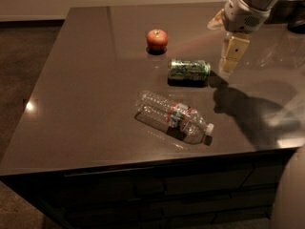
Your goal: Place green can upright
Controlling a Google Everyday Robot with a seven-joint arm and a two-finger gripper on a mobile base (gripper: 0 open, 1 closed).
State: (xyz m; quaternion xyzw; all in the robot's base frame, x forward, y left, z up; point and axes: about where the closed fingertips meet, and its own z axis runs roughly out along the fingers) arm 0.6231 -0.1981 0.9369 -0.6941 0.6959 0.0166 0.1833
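Note:
The green can (189,70) lies on its side on the dark table (86,94), right of centre, with its silver ends facing left and right. My gripper (223,49) hangs above the table just right of the can, a little higher and apart from it. Its cream fingers (233,54) are spread and hold nothing. The arm comes in from the top right corner.
A red apple (157,38) stands behind and left of the can. A clear plastic water bottle (174,117) lies on its side in front of the can, cap toward the table's front right. The arm's shadow falls on the table's right side.

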